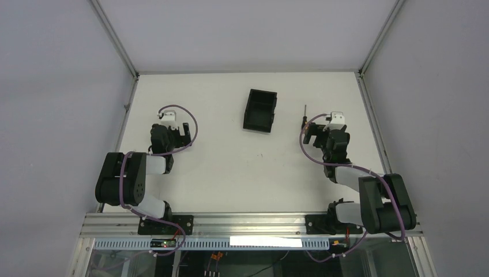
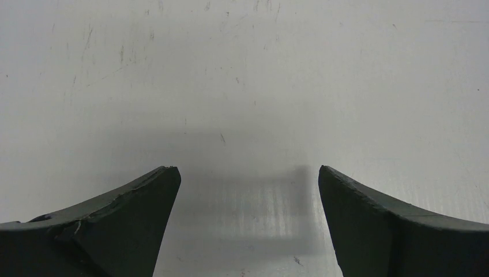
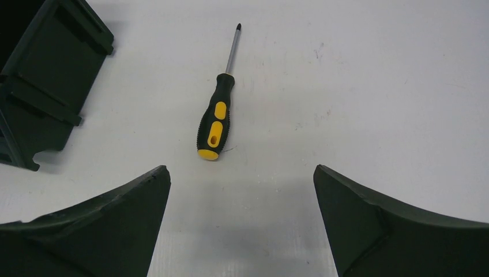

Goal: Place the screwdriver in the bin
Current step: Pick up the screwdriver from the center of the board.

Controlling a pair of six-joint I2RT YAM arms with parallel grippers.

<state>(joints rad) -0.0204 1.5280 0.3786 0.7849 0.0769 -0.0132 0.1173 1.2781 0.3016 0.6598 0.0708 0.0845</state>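
Note:
The screwdriver (image 1: 304, 114) lies flat on the white table, right of the bin, its shaft pointing to the far side. In the right wrist view the screwdriver (image 3: 216, 118) has a black-and-yellow handle and lies just beyond my fingertips, left of centre. The black open-topped bin (image 1: 259, 109) stands at the table's far middle; the right wrist view shows part of the bin (image 3: 49, 81) at the upper left. My right gripper (image 1: 315, 134) (image 3: 242, 173) is open and empty, just short of the handle's end. My left gripper (image 1: 184, 131) (image 2: 248, 173) is open and empty over bare table.
The white table (image 1: 230, 167) is ringed by grey enclosure walls and metal frame posts (image 1: 115, 40). A metal rail (image 1: 248, 222) carrying both arm bases runs along the near edge.

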